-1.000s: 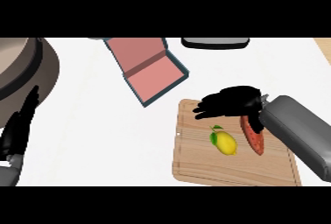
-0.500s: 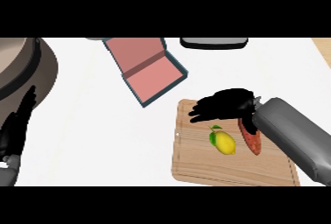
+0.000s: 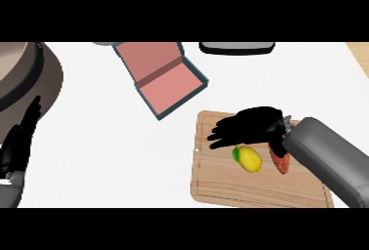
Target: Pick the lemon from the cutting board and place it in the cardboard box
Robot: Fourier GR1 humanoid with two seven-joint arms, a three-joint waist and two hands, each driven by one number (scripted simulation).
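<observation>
A yellow lemon (image 3: 249, 159) lies on the wooden cutting board (image 3: 238, 188), just left of an orange-red vegetable (image 3: 281, 163). My right hand (image 3: 249, 126) hovers over the board's far part, fingers spread toward the left, directly above and just touching the lemon's far end; it holds nothing. The box (image 3: 163, 75), pink inside with dark teal walls, lies open on the white counter at the upper middle, left of and beyond the board. My left hand (image 3: 17, 141) rests at the left edge, fingers straight and pointing up.
A large round grey-brown vessel (image 3: 22, 80) fills the upper left corner. A light grey object with a black rim (image 3: 236, 47) sits at the far edge. The light counter (image 3: 108, 156) lies between the left hand and the board.
My right hand has moved down and a little left over the board, closing in on the lemon. The lemon, box and left hand have not moved.
</observation>
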